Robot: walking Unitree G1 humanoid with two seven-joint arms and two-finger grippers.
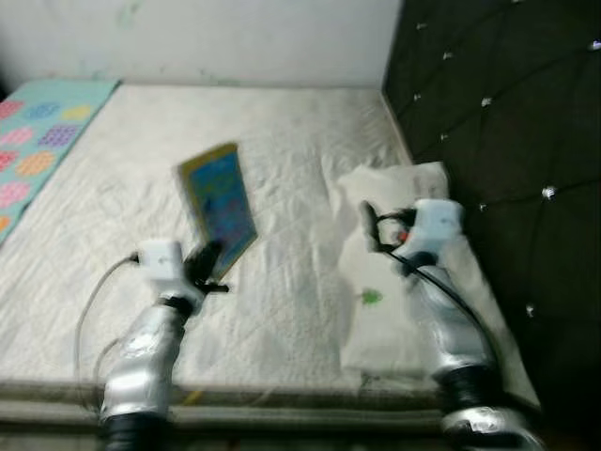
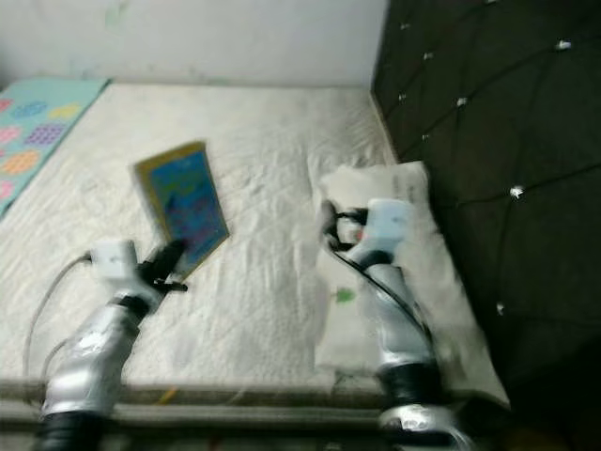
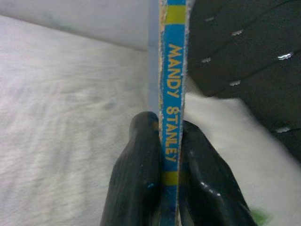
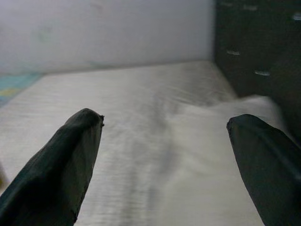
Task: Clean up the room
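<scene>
A thin blue picture book (image 1: 219, 200) with a yellow border is held tilted above the white mattress (image 1: 282, 150). My left gripper (image 1: 208, 258) is shut on its near edge. In the left wrist view the book's spine (image 3: 171, 89) stands pinched between the two black fingers (image 3: 136, 174). My right gripper (image 1: 368, 225) is open and hovers over a white pillow (image 1: 390, 282) at the bed's right side. In the right wrist view its fingertips (image 4: 70, 155) stand wide apart with nothing between them.
A dark tufted headboard (image 1: 498, 122) runs along the right. A turquoise patterned blanket (image 1: 38, 141) lies at the far left. A white wall (image 1: 207, 38) stands behind the bed. The mattress's front edge (image 1: 282, 395) is just below my arms.
</scene>
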